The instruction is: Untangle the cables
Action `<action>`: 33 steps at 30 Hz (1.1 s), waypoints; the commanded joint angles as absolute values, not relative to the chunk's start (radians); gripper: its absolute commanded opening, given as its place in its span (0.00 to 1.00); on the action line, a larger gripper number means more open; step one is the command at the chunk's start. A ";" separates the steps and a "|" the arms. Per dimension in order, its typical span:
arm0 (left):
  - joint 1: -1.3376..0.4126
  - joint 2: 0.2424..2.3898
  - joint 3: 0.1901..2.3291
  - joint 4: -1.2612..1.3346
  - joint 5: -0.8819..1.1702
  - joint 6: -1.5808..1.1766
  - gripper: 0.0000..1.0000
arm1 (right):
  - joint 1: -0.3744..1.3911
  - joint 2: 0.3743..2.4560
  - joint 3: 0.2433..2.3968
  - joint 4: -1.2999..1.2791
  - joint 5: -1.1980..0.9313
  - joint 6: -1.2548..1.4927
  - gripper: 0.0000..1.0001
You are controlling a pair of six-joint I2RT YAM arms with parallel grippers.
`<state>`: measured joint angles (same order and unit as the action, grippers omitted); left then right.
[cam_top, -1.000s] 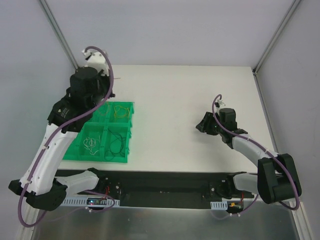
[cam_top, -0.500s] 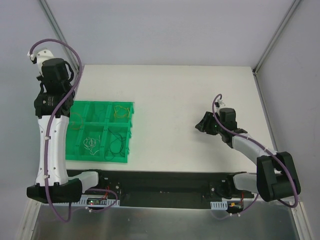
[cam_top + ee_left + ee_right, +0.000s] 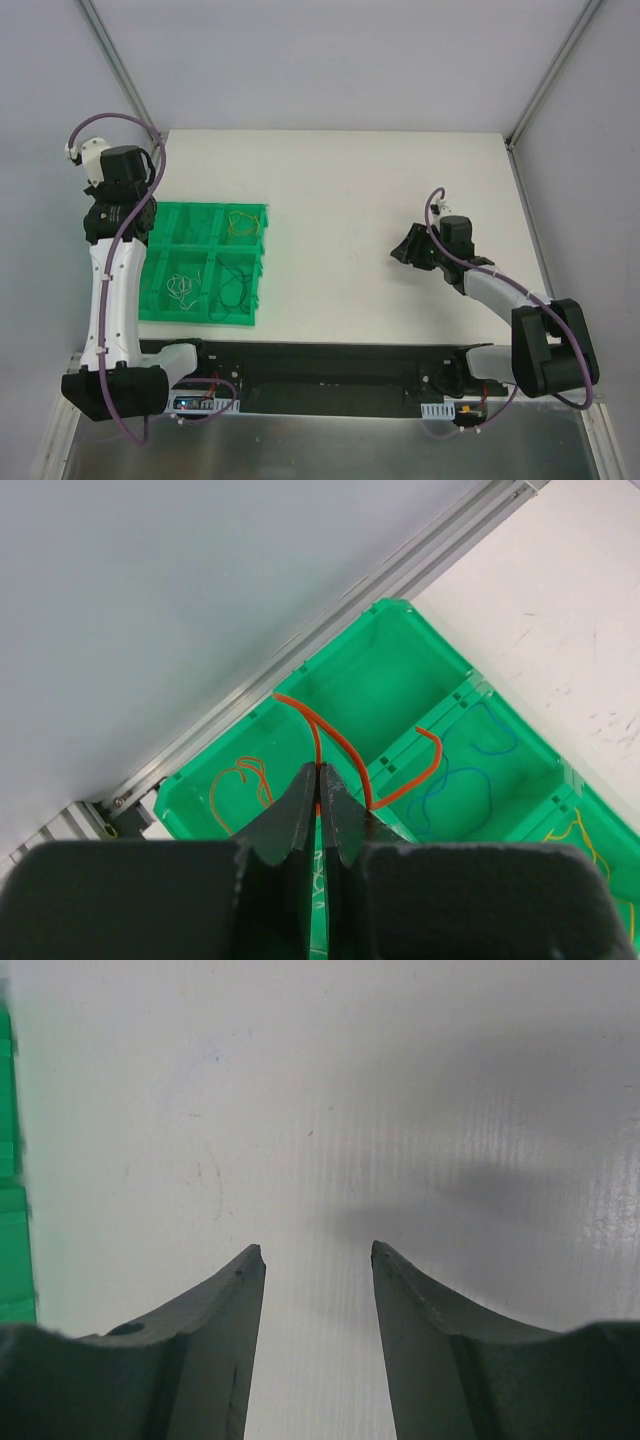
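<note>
In the left wrist view my left gripper (image 3: 321,768) is shut on a thin orange cable (image 3: 345,742), which loops up and trails right above the green tray (image 3: 400,610). Other cables lie apart in the tray's compartments: an orange one (image 3: 240,780), a blue one (image 3: 470,770) and a yellow one (image 3: 575,830). From above, the left gripper (image 3: 112,215) hangs over the tray's far left corner, and yellow (image 3: 242,222), whitish (image 3: 182,287) and dark (image 3: 235,285) cables lie in separate compartments. My right gripper (image 3: 317,1250) stands open over bare white table, holding nothing.
The green tray (image 3: 205,208) sits at the table's left, close to the aluminium frame post (image 3: 420,565) and the grey wall. The right gripper (image 3: 408,248) rests low at mid-right. A strip of the tray (image 3: 12,1160) shows at the right wrist view's left edge.
The left arm swung from over the tray's back to its far left corner, then settled slightly nearer. The right arm has not moved.
</note>
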<state>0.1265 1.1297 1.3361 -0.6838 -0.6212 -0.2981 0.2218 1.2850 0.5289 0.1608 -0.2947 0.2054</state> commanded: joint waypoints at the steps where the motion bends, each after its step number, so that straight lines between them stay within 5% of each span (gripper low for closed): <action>1: 0.137 1.046 1.246 -0.652 -0.643 -0.386 0.00 | 0.215 1.302 0.532 0.215 -0.310 0.219 0.50; 16: 0.305 1.012 0.899 -0.698 -0.443 -0.701 0.00 | 0.215 1.302 0.534 0.218 -0.305 0.213 0.49; 33: 0.482 1.213 0.848 -0.799 -0.399 -0.862 0.00 | 0.210 1.272 0.532 0.209 -0.307 0.210 0.49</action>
<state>0.4774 1.2076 0.8120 -0.7719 -0.4385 -0.8394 0.2192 1.2972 0.5270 0.1864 -0.2970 0.2085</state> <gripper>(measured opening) 0.004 0.493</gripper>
